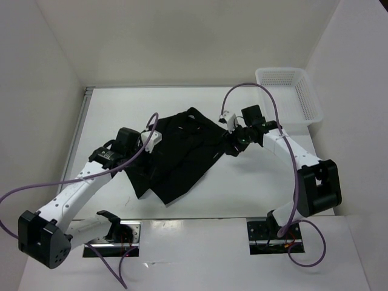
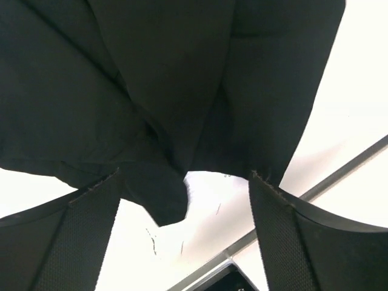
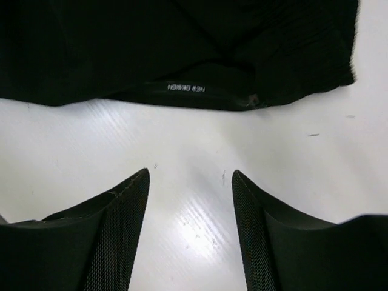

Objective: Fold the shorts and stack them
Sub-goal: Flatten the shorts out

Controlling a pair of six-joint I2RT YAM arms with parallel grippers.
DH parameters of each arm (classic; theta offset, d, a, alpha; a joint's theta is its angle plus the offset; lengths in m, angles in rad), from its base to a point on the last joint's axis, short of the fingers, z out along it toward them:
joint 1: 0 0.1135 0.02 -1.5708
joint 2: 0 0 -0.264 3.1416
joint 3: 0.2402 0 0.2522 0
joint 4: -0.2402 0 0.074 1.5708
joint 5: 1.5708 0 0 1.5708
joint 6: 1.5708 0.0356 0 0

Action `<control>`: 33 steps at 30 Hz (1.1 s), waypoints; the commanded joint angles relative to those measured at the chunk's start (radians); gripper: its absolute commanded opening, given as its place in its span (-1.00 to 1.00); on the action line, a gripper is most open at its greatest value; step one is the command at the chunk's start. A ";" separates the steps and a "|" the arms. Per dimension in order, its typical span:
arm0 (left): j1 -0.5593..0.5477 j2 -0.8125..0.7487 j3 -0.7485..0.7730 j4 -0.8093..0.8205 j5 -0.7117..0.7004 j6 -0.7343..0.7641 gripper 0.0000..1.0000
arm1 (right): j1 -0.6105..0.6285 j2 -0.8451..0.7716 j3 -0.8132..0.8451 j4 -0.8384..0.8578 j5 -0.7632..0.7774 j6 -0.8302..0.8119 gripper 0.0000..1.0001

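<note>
Top external: white table (image 1: pixel 121 106), white walls (image 1: pixel 182 36), black shorts (image 1: pixel 182 151) at centre.

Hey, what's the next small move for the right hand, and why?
Probably ease the right hand forward to the shorts and close on their edge. It is open with only bare table between its fingers; the edge with the small pale label lies just ahead. The left hand is open too, fabric at its fingertips.

White mesh basket (image 1: pixel 308 97) — upright — far right on the table (image 1: pixel 242 188)
</note>
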 commanded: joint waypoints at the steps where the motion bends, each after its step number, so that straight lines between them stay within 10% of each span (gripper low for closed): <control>1: 0.003 0.040 0.011 0.048 -0.028 0.002 0.85 | -0.002 -0.065 0.008 0.099 0.013 0.009 0.25; 11: 0.162 0.262 -0.087 0.490 -0.459 0.002 0.89 | -0.002 0.127 0.037 0.438 0.231 0.232 0.37; 22: 0.336 0.503 -0.042 0.517 -0.393 0.002 0.92 | -0.002 0.415 0.253 0.487 0.191 0.233 0.65; 26: 0.347 0.603 -0.042 0.527 -0.365 0.002 0.89 | -0.002 0.463 0.276 0.477 0.191 0.192 0.43; 30: 0.347 0.641 -0.003 0.518 -0.323 0.002 0.42 | -0.002 0.463 0.264 0.432 0.182 0.192 -0.10; 33: 0.356 0.667 0.024 0.489 -0.301 0.002 0.04 | -0.002 0.438 0.230 0.396 0.159 0.170 -0.02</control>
